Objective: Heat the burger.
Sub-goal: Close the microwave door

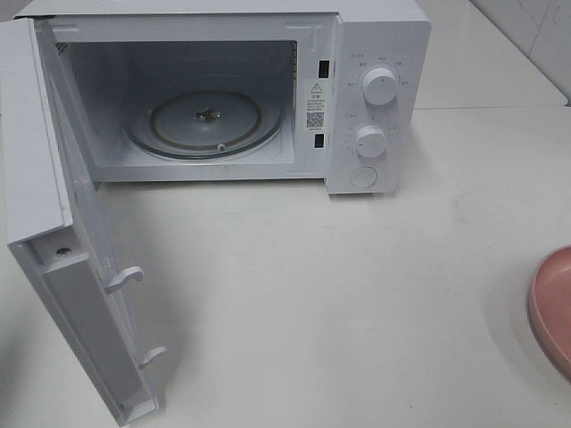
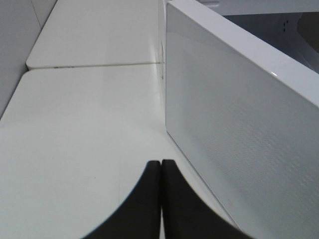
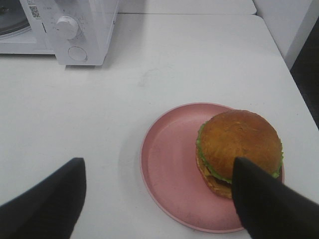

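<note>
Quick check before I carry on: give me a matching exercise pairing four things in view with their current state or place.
Things:
1. white microwave door
2. round burger with golden-brown bun
3. left tool
4. glass turntable

States or places:
A. shut, holding nothing
B. swung wide open
C. bare, inside the white microwave
D. on the pink round plate, off to one side of it

Pairs: 1-B, 2-D, 3-A, 4-C

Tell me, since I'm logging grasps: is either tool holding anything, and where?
Nothing held. Left tool is shut on nothing; right tool is open above the burger.
</note>
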You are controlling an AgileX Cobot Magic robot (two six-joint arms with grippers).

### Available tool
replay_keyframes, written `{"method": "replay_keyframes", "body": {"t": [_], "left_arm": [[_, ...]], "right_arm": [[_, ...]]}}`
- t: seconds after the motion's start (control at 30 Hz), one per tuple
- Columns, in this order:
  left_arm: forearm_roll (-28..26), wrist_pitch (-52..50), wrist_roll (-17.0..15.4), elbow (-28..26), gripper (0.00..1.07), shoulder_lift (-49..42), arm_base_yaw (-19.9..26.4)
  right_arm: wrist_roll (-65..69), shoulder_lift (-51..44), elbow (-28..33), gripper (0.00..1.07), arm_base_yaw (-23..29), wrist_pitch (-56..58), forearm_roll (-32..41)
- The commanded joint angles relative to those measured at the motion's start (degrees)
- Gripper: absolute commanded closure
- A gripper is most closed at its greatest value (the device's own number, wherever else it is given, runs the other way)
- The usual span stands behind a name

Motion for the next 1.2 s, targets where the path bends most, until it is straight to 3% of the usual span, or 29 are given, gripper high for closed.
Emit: {"method": "replay_keyframes", "body": {"t": [0.03,0.47,0.57,0.6,0.63,0.7,0.8,0.9,1.0,1.07,1.2], "left_arm": [[-0.06,-14.55,2.46,4.18,1.07,5.33,0.11],[1.83,-48.59,1.83,12.09,1.07,22.8,0.11],[5.84,-54.89,-0.23,12.26,1.07,27.67,0.11],[10.26,-57.93,-2.23,12.26,1.07,31.0,0.0],[10.26,-57.93,-2.23,12.26,1.07,31.0,0.0],[17.53,-60.16,-3.21,12.26,1.07,34.89,-0.29],[19.71,-62.17,-4.35,12.2,1.07,36.78,-0.4],[22.57,-65.66,-9.68,11.4,1.07,39.94,-0.4],[25.44,-67.78,-11.34,11.29,1.07,41.37,-0.4],[29.68,-72.02,-14.21,11.17,1.07,43.43,-0.4],[31.8,-74.54,-16.27,10.83,1.07,45.66,-0.4]], "right_arm": [[-0.69,-1.49,0.06,0.31,-0.4,-0.29,0.11],[-0.69,-1.49,0.06,0.31,-0.4,-0.29,0.11],[-0.69,-1.49,0.06,0.31,-0.4,-0.29,0.11],[-0.69,-1.49,0.06,0.31,-0.4,-0.29,0.11],[-0.69,-1.49,0.06,0.31,-0.4,-0.29,0.11],[-0.69,-1.49,0.06,0.31,-0.4,-0.29,0.11],[-0.69,-1.49,0.06,0.31,-0.4,-0.29,0.11],[-0.69,-1.49,0.06,0.31,-0.4,-0.29,0.11],[-0.69,-1.49,0.06,0.31,-0.4,-0.29,0.11],[-0.69,-1.49,0.06,0.31,-0.4,-0.29,0.11],[-0.69,-1.49,0.06,0.31,-0.4,-0.29,0.11]]}}
